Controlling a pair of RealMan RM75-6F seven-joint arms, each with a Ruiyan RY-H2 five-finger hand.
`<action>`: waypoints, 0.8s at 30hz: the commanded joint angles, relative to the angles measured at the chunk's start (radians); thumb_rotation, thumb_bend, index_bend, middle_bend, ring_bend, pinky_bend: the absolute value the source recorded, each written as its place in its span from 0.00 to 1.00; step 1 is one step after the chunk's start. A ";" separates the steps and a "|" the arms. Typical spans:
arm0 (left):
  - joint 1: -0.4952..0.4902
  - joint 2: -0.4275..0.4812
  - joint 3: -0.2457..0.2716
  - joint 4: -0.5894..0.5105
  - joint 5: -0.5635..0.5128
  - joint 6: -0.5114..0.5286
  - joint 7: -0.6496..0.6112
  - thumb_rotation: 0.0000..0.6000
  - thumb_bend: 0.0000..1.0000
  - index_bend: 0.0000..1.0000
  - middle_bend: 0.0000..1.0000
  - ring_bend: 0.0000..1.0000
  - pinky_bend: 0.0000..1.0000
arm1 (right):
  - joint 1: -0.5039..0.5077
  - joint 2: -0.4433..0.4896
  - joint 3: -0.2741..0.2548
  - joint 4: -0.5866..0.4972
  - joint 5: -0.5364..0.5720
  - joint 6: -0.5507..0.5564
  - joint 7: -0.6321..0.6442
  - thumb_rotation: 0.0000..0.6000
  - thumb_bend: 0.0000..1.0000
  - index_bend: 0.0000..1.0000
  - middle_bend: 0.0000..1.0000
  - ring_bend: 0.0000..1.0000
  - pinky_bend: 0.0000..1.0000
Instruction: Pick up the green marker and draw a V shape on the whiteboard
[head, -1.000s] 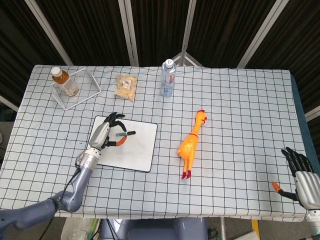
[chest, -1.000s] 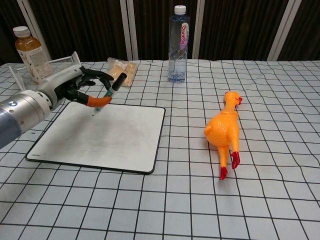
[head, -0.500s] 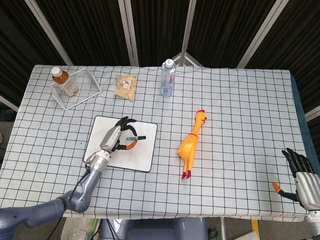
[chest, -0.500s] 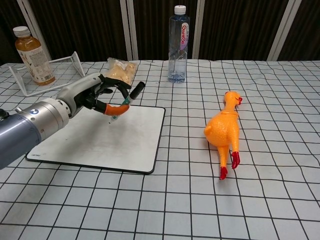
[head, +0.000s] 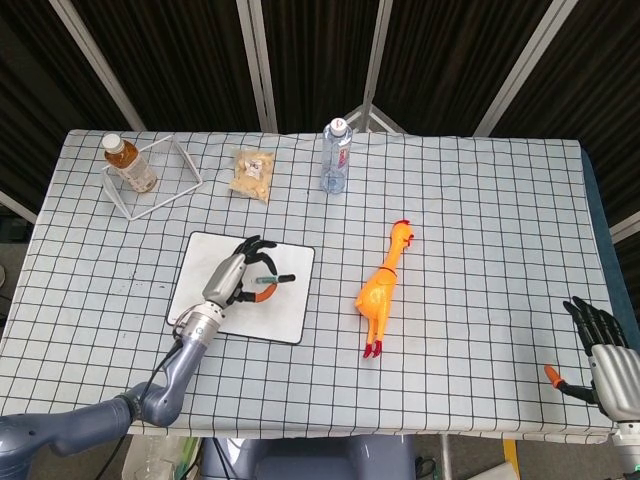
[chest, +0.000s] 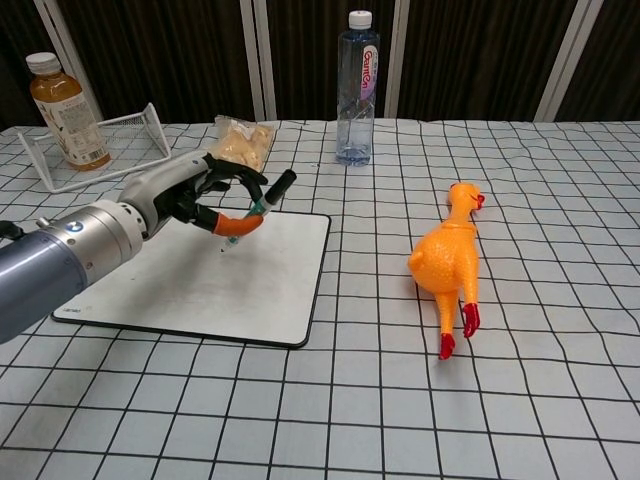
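Note:
My left hand (head: 238, 276) (chest: 196, 194) hovers over the whiteboard (head: 200, 258) (chest: 170, 285) and pinches the green marker (head: 270, 281) (chest: 262, 202) between thumb and fingers. The marker is tilted, black cap end up and to the right, tip pointing down at the board's upper middle. Whether the tip touches the surface I cannot tell. No drawn line shows on the board. My right hand (head: 603, 345) rests open at the table's near right corner, seen only in the head view.
A yellow rubber chicken (head: 385, 286) (chest: 448, 258) lies right of the board. A water bottle (head: 335, 156) (chest: 357, 88), a snack bag (head: 251, 174) (chest: 240, 141), and a tea bottle (head: 128, 163) (chest: 64, 95) by a wire rack (head: 160, 180) stand along the back.
My left hand has carried the marker from the board's left side rightward to its upper middle, mostly in the first half second, then settled slightly. The right hand stayed still.

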 joint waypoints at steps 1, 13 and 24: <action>-0.004 -0.006 0.003 0.007 0.000 -0.005 -0.001 1.00 0.61 0.72 0.18 0.00 0.00 | 0.001 -0.001 0.001 0.001 0.000 -0.001 0.002 1.00 0.26 0.00 0.00 0.00 0.00; -0.025 -0.040 0.012 0.097 0.022 -0.007 -0.019 1.00 0.61 0.72 0.19 0.00 0.00 | -0.001 0.001 0.000 0.002 0.003 -0.002 0.009 1.00 0.26 0.00 0.00 0.00 0.00; -0.039 -0.059 0.048 0.324 0.086 0.006 -0.072 1.00 0.61 0.73 0.19 0.00 0.00 | 0.000 0.005 0.003 -0.008 0.021 -0.016 0.014 1.00 0.26 0.00 0.00 0.00 0.00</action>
